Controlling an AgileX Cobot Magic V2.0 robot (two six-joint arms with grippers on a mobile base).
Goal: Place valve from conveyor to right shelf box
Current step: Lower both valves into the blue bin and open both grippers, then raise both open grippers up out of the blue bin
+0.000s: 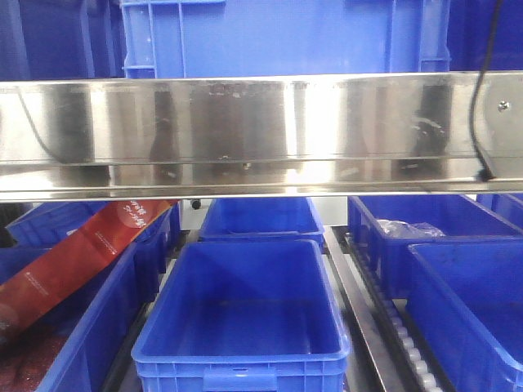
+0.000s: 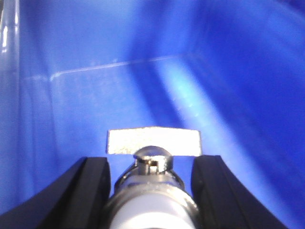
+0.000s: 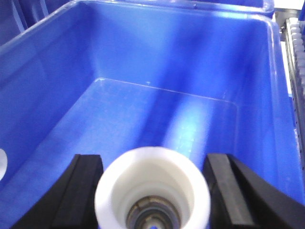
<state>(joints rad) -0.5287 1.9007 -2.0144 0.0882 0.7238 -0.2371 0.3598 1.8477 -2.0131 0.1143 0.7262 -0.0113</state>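
In the left wrist view a valve with a white body, metal collar and flat silver handle sits between the black fingers. My left gripper is shut on it above the floor of a blue box. In the right wrist view my right gripper is shut on a second valve, whose white open end faces the camera. It hangs over an empty blue box. The conveyor is out of view. Neither gripper shows in the exterior view.
A steel shelf beam crosses the exterior view, with a blue crate above it. Below stand an empty blue box, more blue boxes at right, a roller rail and a red carton.
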